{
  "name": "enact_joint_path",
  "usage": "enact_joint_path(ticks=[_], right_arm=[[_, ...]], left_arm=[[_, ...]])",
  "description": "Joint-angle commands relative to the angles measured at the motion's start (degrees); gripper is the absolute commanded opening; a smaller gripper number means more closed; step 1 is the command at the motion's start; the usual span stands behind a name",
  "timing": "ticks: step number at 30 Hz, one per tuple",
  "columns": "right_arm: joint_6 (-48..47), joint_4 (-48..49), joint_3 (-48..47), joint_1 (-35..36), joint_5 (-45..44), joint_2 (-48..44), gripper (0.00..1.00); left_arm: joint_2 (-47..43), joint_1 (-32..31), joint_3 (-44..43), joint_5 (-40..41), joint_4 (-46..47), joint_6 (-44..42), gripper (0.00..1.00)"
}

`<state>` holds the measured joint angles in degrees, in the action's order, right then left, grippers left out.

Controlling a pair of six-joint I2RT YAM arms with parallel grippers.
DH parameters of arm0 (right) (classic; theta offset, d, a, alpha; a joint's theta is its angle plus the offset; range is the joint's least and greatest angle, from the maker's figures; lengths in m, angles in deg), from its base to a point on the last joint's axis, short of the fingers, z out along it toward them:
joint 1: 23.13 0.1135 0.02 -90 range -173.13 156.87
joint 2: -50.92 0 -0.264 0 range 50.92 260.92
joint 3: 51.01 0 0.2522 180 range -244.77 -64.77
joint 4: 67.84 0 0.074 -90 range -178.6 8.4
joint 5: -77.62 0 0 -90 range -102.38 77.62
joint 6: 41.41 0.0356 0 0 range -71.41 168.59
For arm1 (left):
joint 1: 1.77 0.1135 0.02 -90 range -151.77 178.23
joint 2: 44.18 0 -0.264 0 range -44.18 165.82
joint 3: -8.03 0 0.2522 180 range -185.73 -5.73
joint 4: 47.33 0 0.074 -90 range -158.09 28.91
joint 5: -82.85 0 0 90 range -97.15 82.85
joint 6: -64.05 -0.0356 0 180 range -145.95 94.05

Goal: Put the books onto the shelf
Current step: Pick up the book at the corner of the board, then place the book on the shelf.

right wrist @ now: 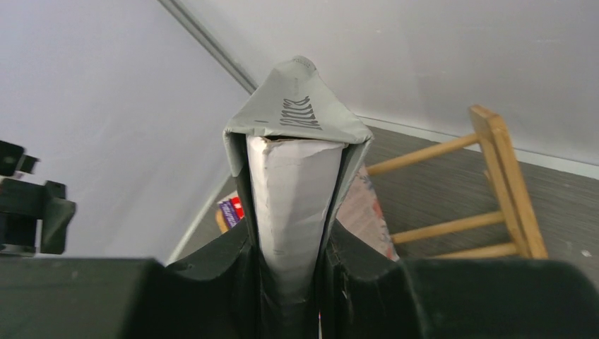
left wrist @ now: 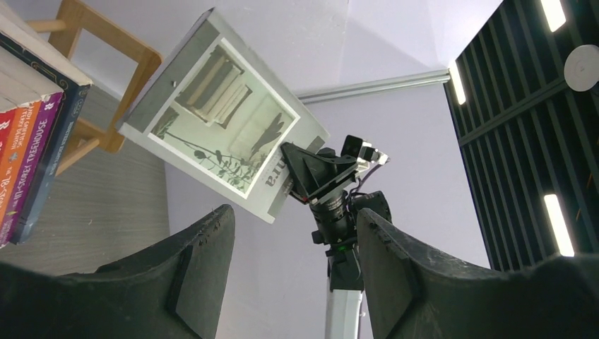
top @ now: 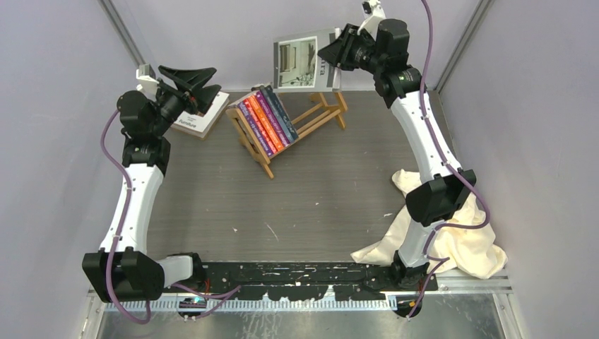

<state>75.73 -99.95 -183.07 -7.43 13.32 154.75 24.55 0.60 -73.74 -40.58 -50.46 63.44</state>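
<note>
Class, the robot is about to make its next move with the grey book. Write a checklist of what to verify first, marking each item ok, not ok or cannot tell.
1. Right hand grips the grey book: ok, fingers press both covers.
2. Free room on the shelf: ok, its right part is bare.
3. Paperbacks on the shelf are steady: cannot tell, they lean.
4. Left hand out of the way: ok, open and empty, off to the left above the white book.
5. Grey book lined up with the free space: not ok, it hangs high behind the shelf.
</note>
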Motion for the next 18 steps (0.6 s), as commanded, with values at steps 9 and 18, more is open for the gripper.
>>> enact_joint_path(ticks=[9,18], right_arm=[[-13.59,-6.24,-3.45,0.74,-8.8,-3.61,0.34],[-23.42,-9.21,-3.41,4.69,-15.08,-1.67,0.34]], left_arm=[[1.22,-0.02,-0.38,0.29,5.27,0.09,0.64],[2.28,-0.6,0.07,1.17,6.14,0.09,0.64]])
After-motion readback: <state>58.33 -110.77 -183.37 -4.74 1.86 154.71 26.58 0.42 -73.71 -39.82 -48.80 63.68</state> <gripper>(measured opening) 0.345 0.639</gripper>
